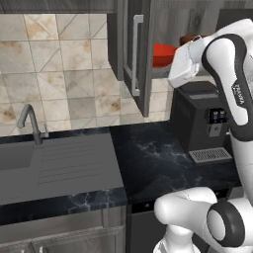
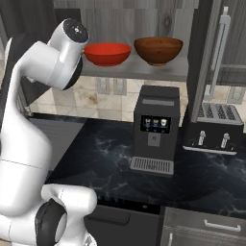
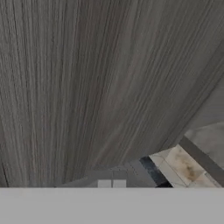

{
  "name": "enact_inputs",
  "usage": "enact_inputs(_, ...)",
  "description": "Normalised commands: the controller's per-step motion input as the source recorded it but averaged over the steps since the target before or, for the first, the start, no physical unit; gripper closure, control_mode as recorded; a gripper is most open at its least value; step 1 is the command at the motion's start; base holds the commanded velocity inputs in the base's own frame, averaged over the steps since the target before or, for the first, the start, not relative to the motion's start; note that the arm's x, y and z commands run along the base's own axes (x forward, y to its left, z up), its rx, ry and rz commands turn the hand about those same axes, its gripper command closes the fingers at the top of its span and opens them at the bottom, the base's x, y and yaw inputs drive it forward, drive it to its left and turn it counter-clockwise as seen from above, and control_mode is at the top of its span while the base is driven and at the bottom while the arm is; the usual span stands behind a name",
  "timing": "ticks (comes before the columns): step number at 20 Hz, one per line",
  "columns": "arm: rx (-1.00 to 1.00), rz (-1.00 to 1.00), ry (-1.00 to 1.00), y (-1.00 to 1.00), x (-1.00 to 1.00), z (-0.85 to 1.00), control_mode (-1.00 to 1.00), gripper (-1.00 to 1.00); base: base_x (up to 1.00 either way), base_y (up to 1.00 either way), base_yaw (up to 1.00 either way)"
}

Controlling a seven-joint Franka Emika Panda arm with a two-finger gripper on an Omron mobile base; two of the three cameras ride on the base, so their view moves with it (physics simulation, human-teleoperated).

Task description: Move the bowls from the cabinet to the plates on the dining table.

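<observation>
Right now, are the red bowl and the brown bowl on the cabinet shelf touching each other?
Apart. The right base view shows the red bowl and the brown bowl side by side on the cabinet shelf, with a narrow strip of cabinet back visible between their rims.

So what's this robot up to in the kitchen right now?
The white robot arm is reaching up toward the open dark wood-grain wall cabinet. A glossy red bowl and a brown wooden bowl sit side by side on its shelf, above a black coffee machine on the black marble counter. Its gripper is shut and holds nothing; neither bowl has been picked up yet.
</observation>
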Motion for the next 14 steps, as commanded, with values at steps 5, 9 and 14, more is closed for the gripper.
enact_inputs(5, 0.03, -0.23, 0.0, -0.12, 0.06, 0.0, -1.0, 1.0, 0.0, 0.0, 0.0)
enact_inputs(9, 0.04, -0.26, 0.0, -0.09, 0.16, 0.0, -1.0, 1.0, 0.0, 0.0, 0.0)
enact_inputs(14, 0.1, -0.23, 0.01, -0.09, 0.19, 0.0, -1.0, 1.0, 0.0, 0.0, 0.0)
